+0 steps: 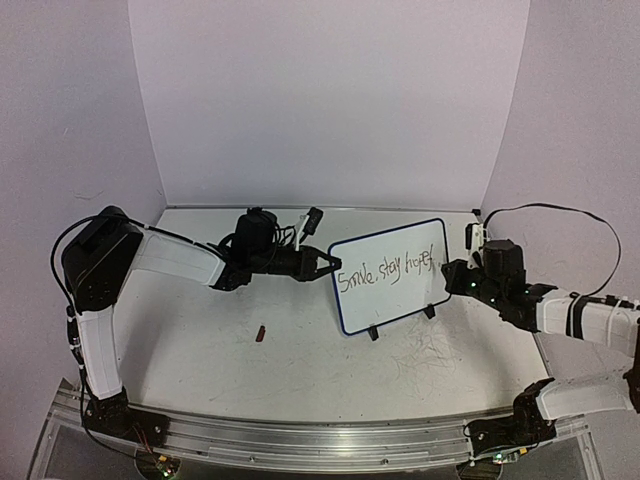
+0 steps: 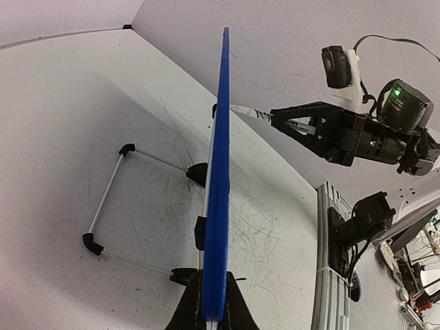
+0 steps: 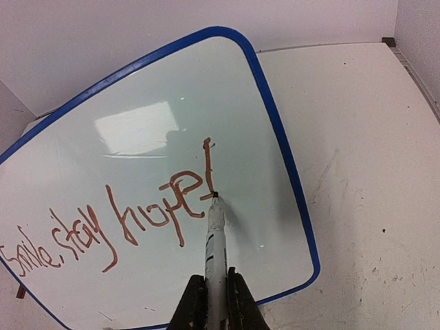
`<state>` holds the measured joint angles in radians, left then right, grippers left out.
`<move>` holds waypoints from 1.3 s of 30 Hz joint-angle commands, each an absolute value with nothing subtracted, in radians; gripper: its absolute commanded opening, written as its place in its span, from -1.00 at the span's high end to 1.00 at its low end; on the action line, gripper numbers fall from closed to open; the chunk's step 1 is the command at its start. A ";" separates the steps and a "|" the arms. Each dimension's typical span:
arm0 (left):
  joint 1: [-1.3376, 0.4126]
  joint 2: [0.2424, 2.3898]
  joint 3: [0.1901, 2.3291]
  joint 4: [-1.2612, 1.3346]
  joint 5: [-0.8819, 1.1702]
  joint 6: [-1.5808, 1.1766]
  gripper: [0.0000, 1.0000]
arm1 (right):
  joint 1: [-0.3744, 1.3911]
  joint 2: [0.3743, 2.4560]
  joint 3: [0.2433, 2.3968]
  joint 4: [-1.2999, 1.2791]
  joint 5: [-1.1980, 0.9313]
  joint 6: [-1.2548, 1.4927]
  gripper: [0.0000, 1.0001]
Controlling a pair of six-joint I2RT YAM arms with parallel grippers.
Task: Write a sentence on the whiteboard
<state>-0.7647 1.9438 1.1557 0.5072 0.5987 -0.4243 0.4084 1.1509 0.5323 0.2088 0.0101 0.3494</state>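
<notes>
Right wrist view gives the best look: the right hand point(image 3: 215, 289) is clamped tight on a marker point(image 3: 215, 237). Its tip touches the whiteboard point(image 3: 172, 89) just below and right of the last tall stroke. The sentence point(image 3: 117, 227) is in reddish-brown ink and reads "Smile, stay hopef", so the last word isn't finished. The writing runs across the lower half of the board in this view, with the marker tip at its right-hand end.

Left wrist view looks straight along the board's blue frame, edge-on. The left hand point(image 2: 213, 308) is pinched shut on that edge, and the board stands upright between its fingers. The wire stand point(image 2: 110, 206) sticks out behind the board on the worktop point(image 2: 62, 103).

From the top view, the board stands roughly mid-worktop, left hand on its left edge and right hand at its right side. A small dark red thing point(image 1: 261, 333) lies nearer the arm bases, left of the board and apart from both hands; can't tell what it is. Faint scribble marks point(image 1: 425, 355) show on the worktop near the board's right end.
</notes>
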 commanded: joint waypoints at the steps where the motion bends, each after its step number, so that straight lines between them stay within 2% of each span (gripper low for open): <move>1: -0.759 1.886 1.134 0.483 0.608 -0.425 1.00 | 0.405 1.107 0.543 0.228 0.064 0.362 1.00; 20: -0.759 1.885 1.135 0.484 0.608 -0.424 1.00 | 0.404 1.176 0.555 0.265 0.053 0.366 1.00; 39: -0.759 1.888 1.134 0.482 0.608 -0.425 1.00 | 0.404 1.145 0.517 0.216 0.071 0.388 1.00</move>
<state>-0.7647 1.9415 1.1511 0.5079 0.5987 -0.4236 0.4080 1.1458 0.5117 0.2161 0.0404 0.3904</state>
